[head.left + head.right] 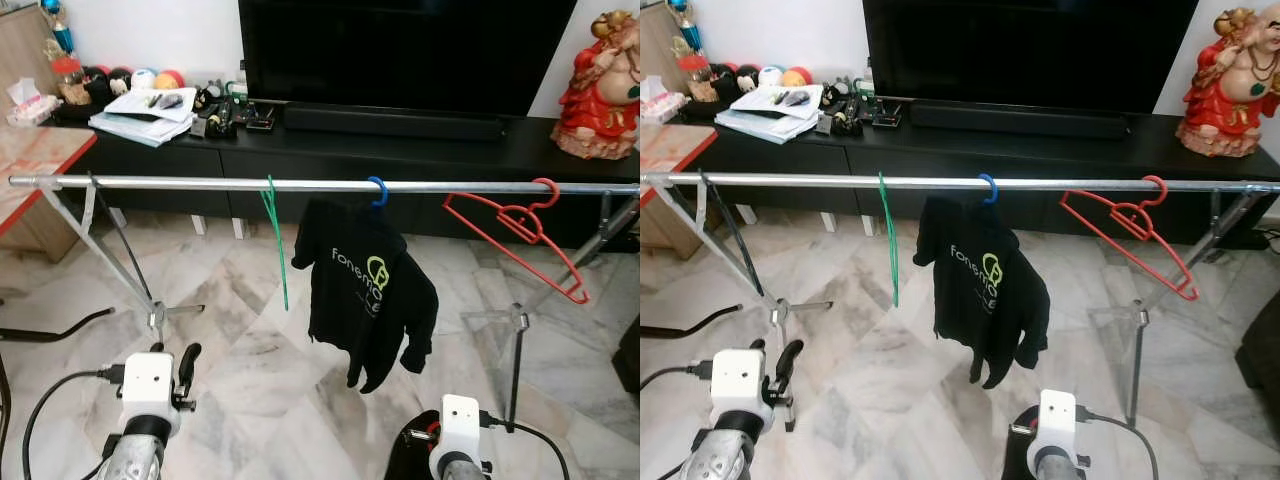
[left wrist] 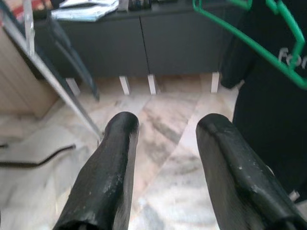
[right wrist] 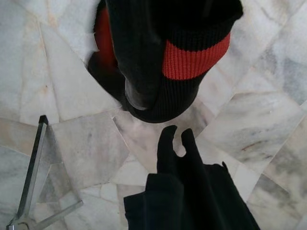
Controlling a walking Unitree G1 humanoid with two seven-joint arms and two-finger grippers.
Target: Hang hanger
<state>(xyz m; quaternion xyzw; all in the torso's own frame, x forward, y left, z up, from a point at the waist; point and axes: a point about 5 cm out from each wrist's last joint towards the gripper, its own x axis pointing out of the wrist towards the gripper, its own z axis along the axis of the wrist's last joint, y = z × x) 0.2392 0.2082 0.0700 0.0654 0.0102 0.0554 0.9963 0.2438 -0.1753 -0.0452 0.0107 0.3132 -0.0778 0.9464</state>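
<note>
From the head camera, a metal clothes rail (image 1: pixel 200 184) is seen spanning a marble floor (image 1: pixel 250 360) before a black TV cabinet (image 1: pixel 330 150). 3 hangers are hooked on it: a green hanger (image 1: pixel 275 235) left of centre, a blue hanger (image 1: pixel 377 190) carrying a black sweatshirt (image 1: pixel 365 290) at the middle, and a red hanger (image 1: pixel 520 235) tilted near the right end.

In the left wrist view, the left gripper (image 2: pixel 165 143) is shown with fingers apart, holding nothing, the green hanger ahead.

In the right wrist view, the right gripper (image 3: pixel 158 72) is seen wrapped in a black garment with a red band (image 3: pixel 192 52); its finger state cannot be told.
</note>
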